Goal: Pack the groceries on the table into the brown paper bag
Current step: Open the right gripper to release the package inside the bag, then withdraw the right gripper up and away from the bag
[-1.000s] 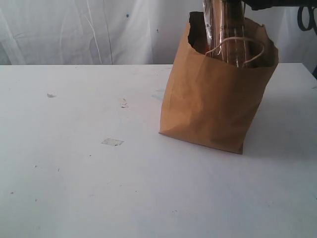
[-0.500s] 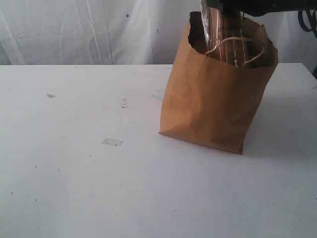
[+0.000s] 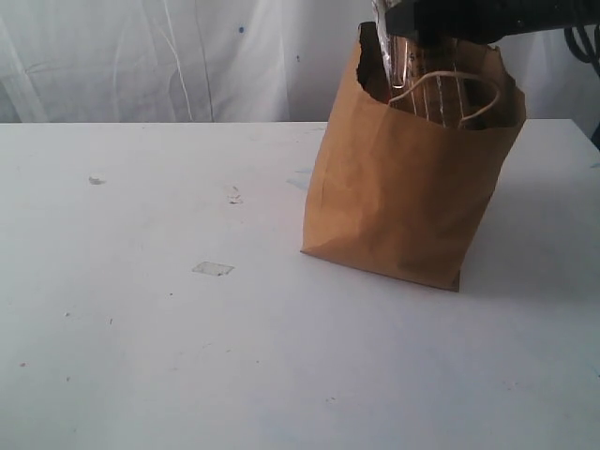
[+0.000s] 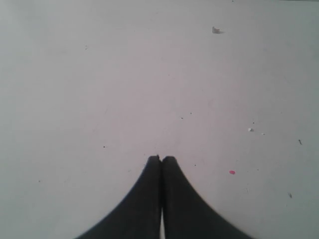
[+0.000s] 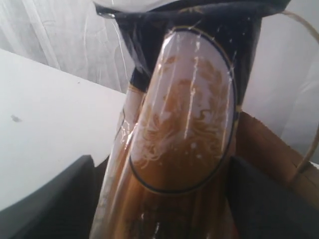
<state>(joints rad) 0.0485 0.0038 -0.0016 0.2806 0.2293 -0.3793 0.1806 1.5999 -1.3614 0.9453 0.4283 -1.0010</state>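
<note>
The brown paper bag [image 3: 403, 197] stands upright on the white table [image 3: 187, 328], right of centre. The long spaghetti pack [image 3: 422, 80] stands in its open mouth, clear film with a dark blue end [image 5: 184, 139]. My right gripper [image 3: 469, 19] hangs just above the bag rim. In the right wrist view its dark fingers [image 5: 50, 199] flank the pack with a slim gap on one side, so the right gripper [image 5: 162, 199] looks open. My left gripper [image 4: 161, 158] is shut on nothing over bare tabletop. No other groceries show.
A white curtain [image 3: 141, 56] hangs behind the table. A cord handle [image 3: 469, 94] loops over the bag's mouth. A scrap of tape [image 3: 213, 268] and small specks lie on the left half of the table. Dark cables [image 3: 581, 33] hang at the top right.
My right gripper has come down slightly above the bag, and the spaghetti pack sits about as deep in it as before. The bag and the left gripper have not moved.
</note>
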